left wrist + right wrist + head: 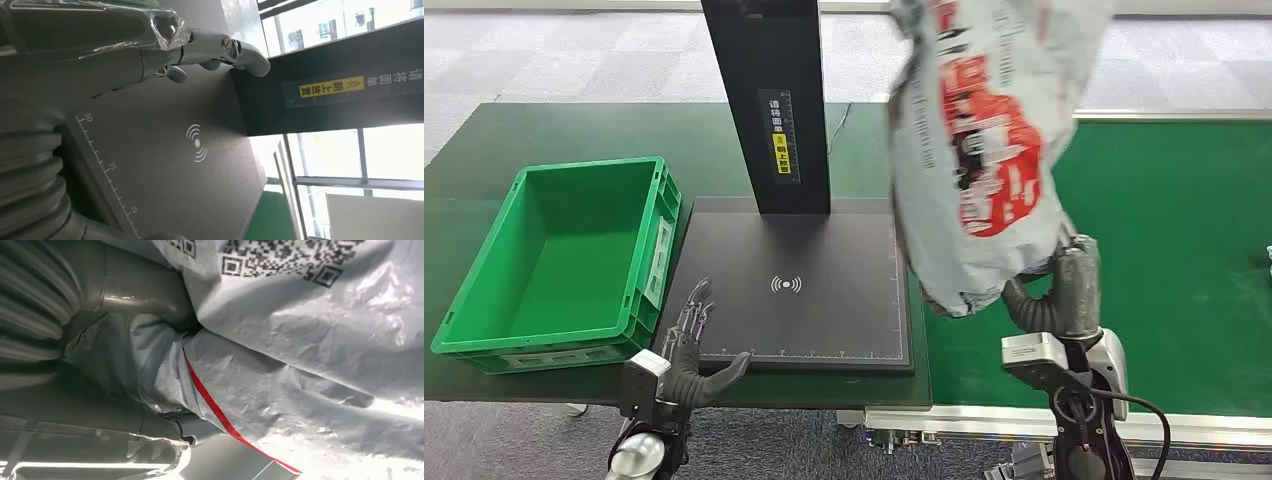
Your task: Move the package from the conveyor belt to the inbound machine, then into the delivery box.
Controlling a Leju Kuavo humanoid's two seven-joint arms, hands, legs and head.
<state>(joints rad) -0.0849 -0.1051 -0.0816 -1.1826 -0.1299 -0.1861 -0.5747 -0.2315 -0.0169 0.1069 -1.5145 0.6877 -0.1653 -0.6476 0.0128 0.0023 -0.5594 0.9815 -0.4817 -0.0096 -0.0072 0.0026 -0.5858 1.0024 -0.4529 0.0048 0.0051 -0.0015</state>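
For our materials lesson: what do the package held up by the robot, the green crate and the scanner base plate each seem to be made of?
Package: thin grey plastic film, probably a poly mailer; it crumples and glints in the right hand.
Green crate: rigid moulded plastic, going by its ribbed rim and slight sheen.
Scanner base plate: matte black, flat, printed with white ruler marks; plastic or coated metal, unclear.

right hand (pixel 100 315) fingers (pixel 145 290) grip the grey package (pixel 300 350).

Package (pixel 984 150) top cut off by frame, blurred; hides right hand (pixel 1049 300) fingers.
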